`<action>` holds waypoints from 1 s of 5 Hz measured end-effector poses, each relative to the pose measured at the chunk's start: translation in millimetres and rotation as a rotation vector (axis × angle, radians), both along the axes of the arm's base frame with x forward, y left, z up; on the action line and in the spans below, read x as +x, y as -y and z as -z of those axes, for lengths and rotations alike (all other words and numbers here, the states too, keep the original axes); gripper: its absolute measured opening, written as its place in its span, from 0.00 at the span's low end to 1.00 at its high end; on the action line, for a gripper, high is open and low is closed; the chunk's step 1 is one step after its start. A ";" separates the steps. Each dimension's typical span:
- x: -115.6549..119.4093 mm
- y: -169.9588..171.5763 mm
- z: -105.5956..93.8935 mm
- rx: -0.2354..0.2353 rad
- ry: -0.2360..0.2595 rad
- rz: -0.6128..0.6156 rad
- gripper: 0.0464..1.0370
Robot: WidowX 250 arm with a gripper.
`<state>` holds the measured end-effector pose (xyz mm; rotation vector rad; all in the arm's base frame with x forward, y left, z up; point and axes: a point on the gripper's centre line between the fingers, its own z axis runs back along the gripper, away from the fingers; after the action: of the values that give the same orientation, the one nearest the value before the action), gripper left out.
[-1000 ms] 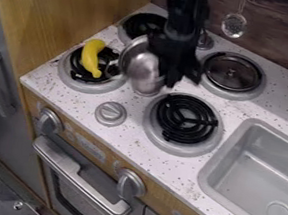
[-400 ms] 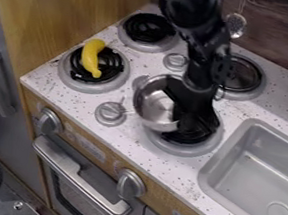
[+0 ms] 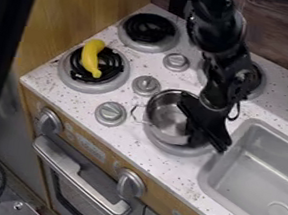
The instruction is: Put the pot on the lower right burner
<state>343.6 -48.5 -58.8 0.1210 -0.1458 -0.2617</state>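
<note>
Pinching the metal pot by its right side with the gripper, over the lower right burner and offset toward its left; probably risking a lopsided landing from releasing off-center, or tipping from snagging while withdrawing.

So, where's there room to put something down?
The sink looks open, and so does the back left burner. There's a bare strip of counter between the pot and the front edge. It's crowded at the pot and gripper, and a banana's on the front left burner.
</note>
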 end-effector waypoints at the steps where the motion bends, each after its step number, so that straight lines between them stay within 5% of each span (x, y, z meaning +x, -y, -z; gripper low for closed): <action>1: 12.0 5.5 3.1 0.012 0.010 0.020 0.03; 2: 23.2 9.0 3.3 0.004 0.021 0.009 0.05; 3: 23.5 3.9 2.3 -0.013 0.014 -0.032 0.20; 4: 6.8 -8.3 -7.0 0.014 -0.025 -0.104 0.51; 5: 4.5 -16.4 -45.8 -0.017 0.001 -0.189 0.80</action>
<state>348.1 -32.1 -13.0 0.1177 -0.1365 -0.0722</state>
